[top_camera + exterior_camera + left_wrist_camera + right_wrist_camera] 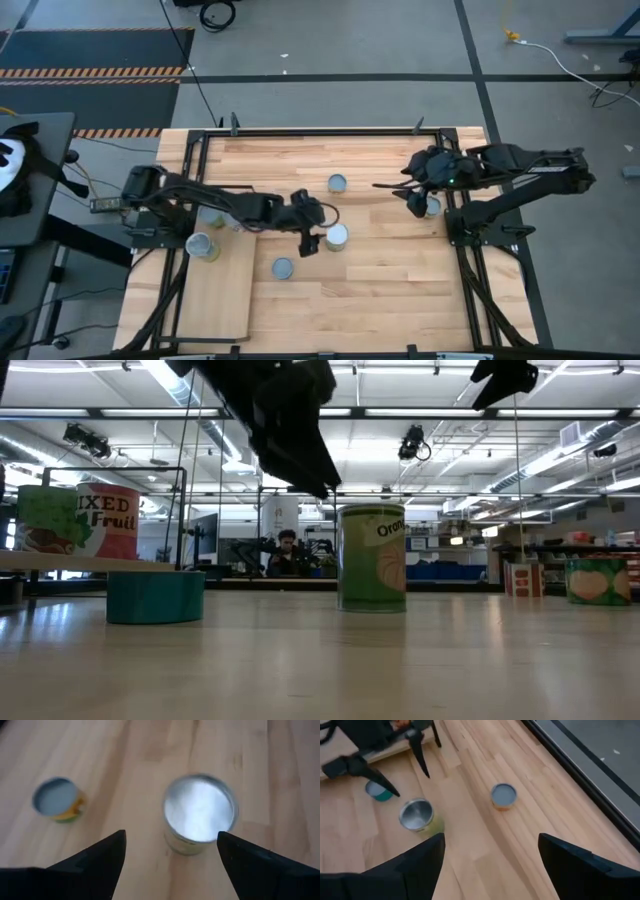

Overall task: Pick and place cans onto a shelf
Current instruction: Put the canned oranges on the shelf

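Observation:
My left gripper [316, 230] is open and empty. It hovers just left of a green-labelled can [337, 236], which stands upright on the tabletop and shows ahead of the fingers in the left wrist view [200, 814]. My right gripper [405, 196] is open and empty, raised beside a can [432, 207] at the right. Other cans stand on the table at the far middle [337, 183] and nearer the front [283, 268]. The shelf [215, 295], a pale board in a black frame at the left, carries a can [200, 245] and a second one [211, 221] partly under my left arm.
The low view shows a short teal can [155, 596], the green can [372, 557], two cans up on the shelf [80, 520] and two more far right [598, 580]. A black frame [320, 131] borders the tabletop. A person sits in the room beyond [288, 550].

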Robot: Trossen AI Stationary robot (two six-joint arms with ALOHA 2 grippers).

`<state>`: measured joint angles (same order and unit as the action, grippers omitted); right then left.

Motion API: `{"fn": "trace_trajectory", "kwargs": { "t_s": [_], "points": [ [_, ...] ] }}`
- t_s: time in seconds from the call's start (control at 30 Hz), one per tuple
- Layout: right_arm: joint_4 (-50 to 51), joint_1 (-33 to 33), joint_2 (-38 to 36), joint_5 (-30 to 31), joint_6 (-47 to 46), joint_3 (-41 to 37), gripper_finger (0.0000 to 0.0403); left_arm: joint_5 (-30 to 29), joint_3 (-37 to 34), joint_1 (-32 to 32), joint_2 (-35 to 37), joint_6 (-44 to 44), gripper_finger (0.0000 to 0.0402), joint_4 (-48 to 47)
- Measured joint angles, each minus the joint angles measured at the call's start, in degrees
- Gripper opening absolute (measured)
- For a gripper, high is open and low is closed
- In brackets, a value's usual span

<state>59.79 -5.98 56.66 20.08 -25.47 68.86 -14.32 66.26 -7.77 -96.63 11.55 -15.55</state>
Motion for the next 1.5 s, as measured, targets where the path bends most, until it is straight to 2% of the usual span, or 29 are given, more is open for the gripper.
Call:
{"fn": "trace_trajectory", "kwargs": {
  "t_s": [0.2,0.27,0.37,0.47,0.63,0.9,1.03,1.5],
  "points": [
    [0.5,-0.2,2.7,-3.4,-0.3,-1.6,0.0326,0.0,0.0,-2.1,-5.5,-0.3,0.0319,2.8],
    [0.3,-0.6,4.2,-5.8,0.0,-4.1,0.0326,0.0,0.0,-3.0,-6.8,-0.8,0.0319,3.7],
    [-2.1,-1.1,6.9,-6.3,0.1,-9.4,0.0326,0.0,0.1,-3.9,-8.4,-1.0,0.0319,6.9],
    [-10.0,-1.1,10.2,-6.3,0.1,-15.6,0.0326,-1.6,0.0,-4.3,-10.3,-1.0,0.0319,9.7],
    [-28.7,-1.1,18.4,-6.5,-0.6,-22.6,0.0326,-5.7,0.0,-4.3,-12.0,-0.5,0.0319,11.8],
    [-44.0,-1.0,31.9,-7.4,-0.4,-20.7,0.0326,-5.9,0.0,-4.3,-12.0,-0.4,0.0319,13.8],
    [-45.5,-1.0,35.2,-8.1,-1.0,-18.6,0.0326,-3.7,-0.1,-4.1,-11.9,0.5,0.0319,14.0],
    [-41.9,0.1,33.3,-8.5,-1.8,-17.4,0.0326,-2.8,0.0,-4.0,-11.3,4.2,0.0319,14.7]
  ]
}}
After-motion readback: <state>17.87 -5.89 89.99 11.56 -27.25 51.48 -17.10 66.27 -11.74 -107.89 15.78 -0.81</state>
